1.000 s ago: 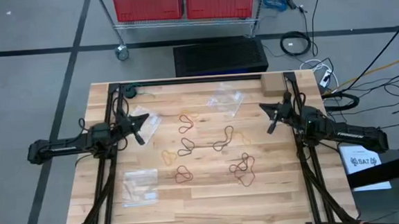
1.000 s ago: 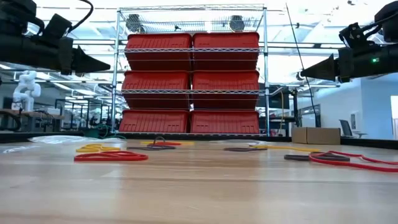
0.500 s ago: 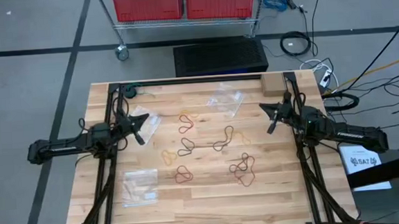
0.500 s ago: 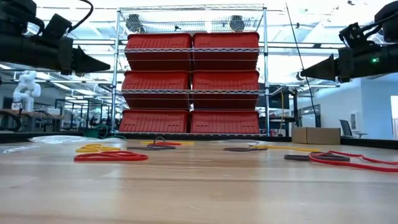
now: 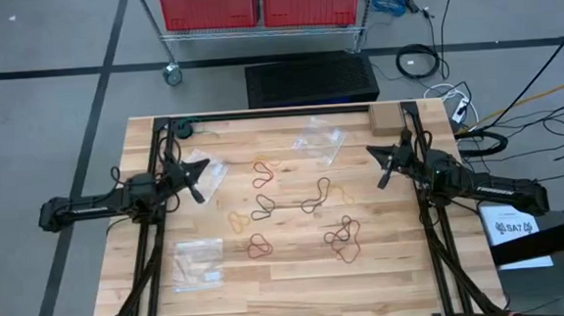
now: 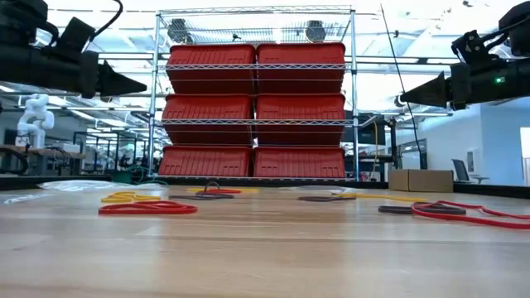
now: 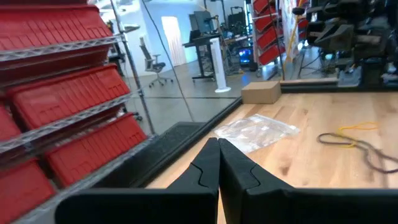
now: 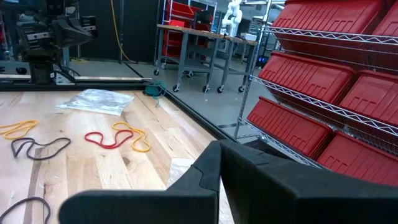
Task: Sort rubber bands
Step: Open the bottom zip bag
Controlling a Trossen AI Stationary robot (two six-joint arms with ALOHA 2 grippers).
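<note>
Red bins (image 6: 252, 112) fill a wire rack behind the wooden bench (image 5: 290, 295); a cardboard box (image 5: 385, 118) sits at the bench's far right corner.

Rubber bands (image 5: 295, 211) lie loose in the middle of the bench, red, black and tan mixed, several overlapping. A knot of red and black loops (image 5: 343, 238) sits nearer the right arm's side. None sorted yet, by my reading.

Three clear bags: one (image 5: 318, 139) toward the far edge, one (image 5: 205, 175) just under the left arm's tip, one (image 5: 198, 259) near the front left.

Left end effector (image 5: 194, 184) hovers above the bench at its left side, fingers pressed together, nothing in them. Right end effector (image 5: 382, 169) hovers at the right side, likewise closed and empty.

Risks as I judge them:
- Tangled loops: pinching one band likely drags its neighbours along, mixing colours in the wrong pile.
- Thin, flat bands on wood: fingers may close on nothing, or scrape the bench.
- Both arms reaching for the centre could collide.
- Left tip may snag the bag beneath it when descending.
</note>
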